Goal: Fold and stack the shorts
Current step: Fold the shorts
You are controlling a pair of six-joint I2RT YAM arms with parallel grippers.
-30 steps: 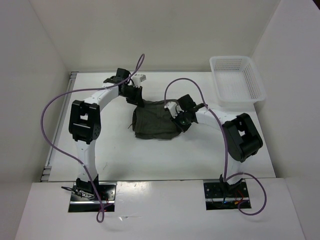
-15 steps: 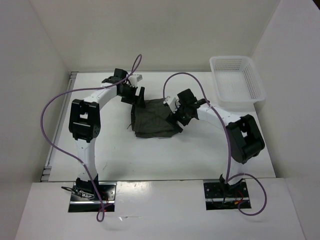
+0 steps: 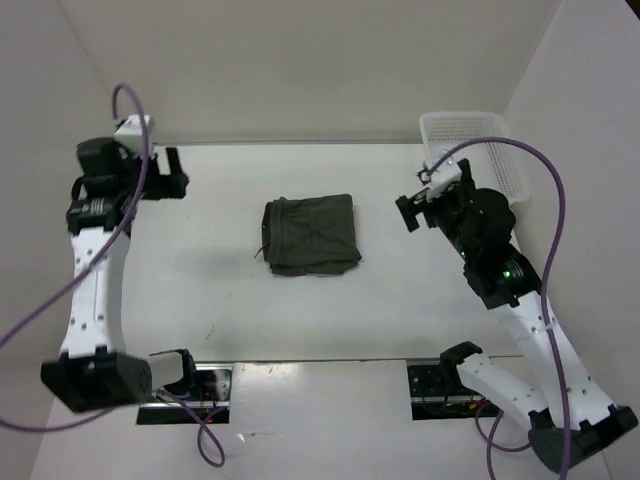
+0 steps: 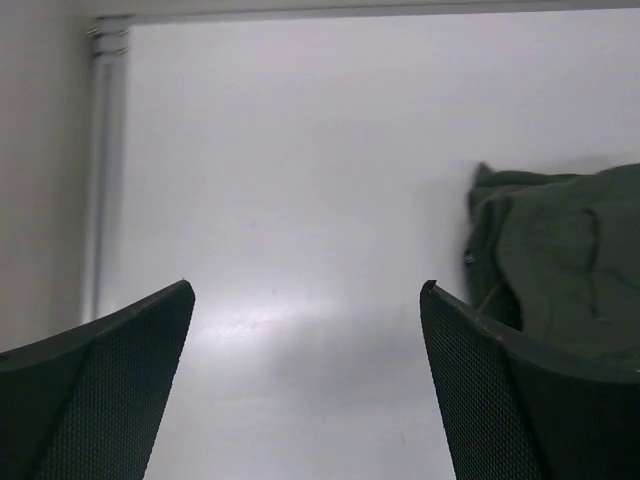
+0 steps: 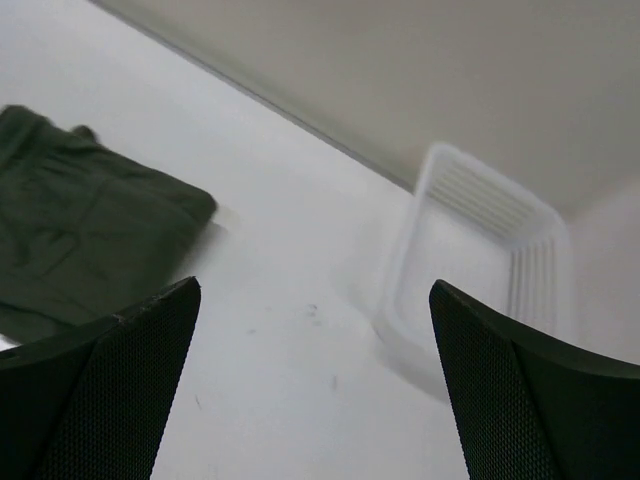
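At desk (image 3: 220, 290) ctr, top view: 1 pair of shorts (image 3: 311, 235), lying flat on the white surface, nothing touching it. Count for the rest: 2 arms, 2 tools, 1 white mesh basket (image 3: 470, 125), 2 purple cables.

Left tool (image 3: 178, 172) sits at approx 10 o'clock from the shorts, well apart. Right tool (image 3: 412, 205) is at approx 3 o'clock, nearer but also apart. Basket is at 2 o'clock, by the far desk corner.

Left wrist view: left tool (image 4: 305, 400) has fingers spread wide, w/ only bare desk between them. Right wrist view: right tool (image 5: 315, 400) is likewise spread wide, gripping nothing.

Shorts look: dark olive green, folded into a compact, roughly square packet, layers stacked, soft wrinkles across the top. 9 o'clock edge is thicker and bunched; a thin line runs along it, prob. a drawstring, too small to be sure.

Hard to see: in left wrist view the shorts (image 4: 560, 260) are cut off by the frame edge and partly behind one finger. In right wrist view the shorts (image 5: 80, 240) are cut off at the frame edge and low down by a finger. Basket (image 5: 480, 190) is blurry there, mesh not readable. In top view its near end is hidden behind the right arm and cable.
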